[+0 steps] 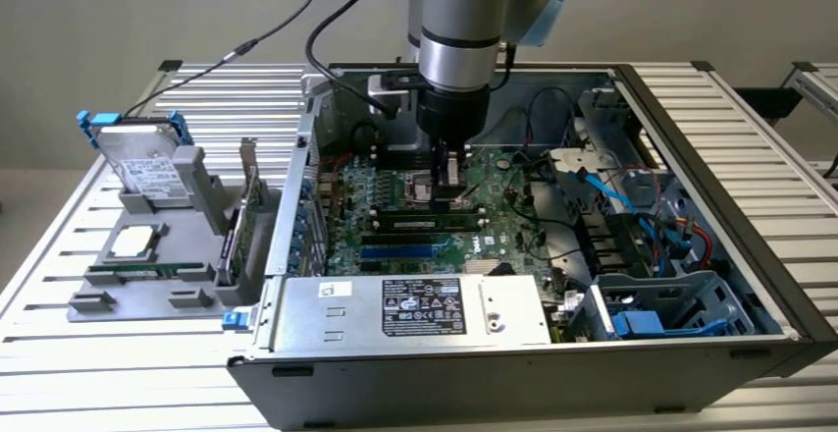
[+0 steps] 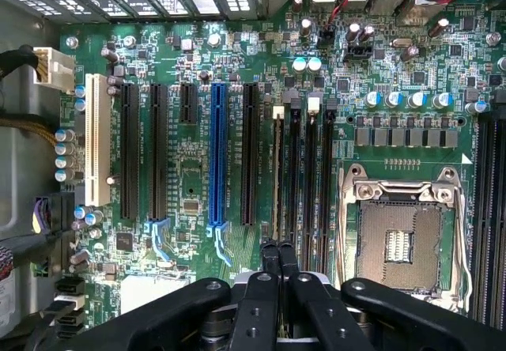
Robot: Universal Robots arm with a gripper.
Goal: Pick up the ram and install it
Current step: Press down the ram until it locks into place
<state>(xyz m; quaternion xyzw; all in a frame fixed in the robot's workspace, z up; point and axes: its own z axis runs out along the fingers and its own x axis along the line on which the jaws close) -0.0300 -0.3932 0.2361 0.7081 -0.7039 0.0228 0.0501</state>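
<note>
**Gripper clenched over the memory slots**

Gripper (image 1: 452,189) work here is at the seating end of the job. The arm stands nearly vertical inside the open computer case (image 1: 713,137), a sensible pose because the memory slots take a card pushed straight down into the motherboard (image 2: 190,185).

In the wrist view the gripper (image 2: 278,250) has its two fingers (image 2: 269,264) drawn tight together with no gap showing between them. They sit directly above the first of the narrow black slots, just beside the empty CPU socket (image 2: 399,240) and well apart from the blue expansion slot (image 2: 219,161).

The ram (image 1: 422,222) lies along that bank of slots in the exterior view, a green stick with dark chips running towards the exterior view's left from under the fingertips. Seen edge-on from the wrist, the ram (image 2: 278,177) is only a thin line running from the fingertips to a pale latch. I judge it to be sitting in the slot, though I cannot tell whether the fingers pinch its top edge or merely bear on it.

The power supply (image 1: 406,306) lies near the front of the case. A grey parts fixture (image 1: 144,255) stands outside on the exterior view's left, clear of the arm.
</note>
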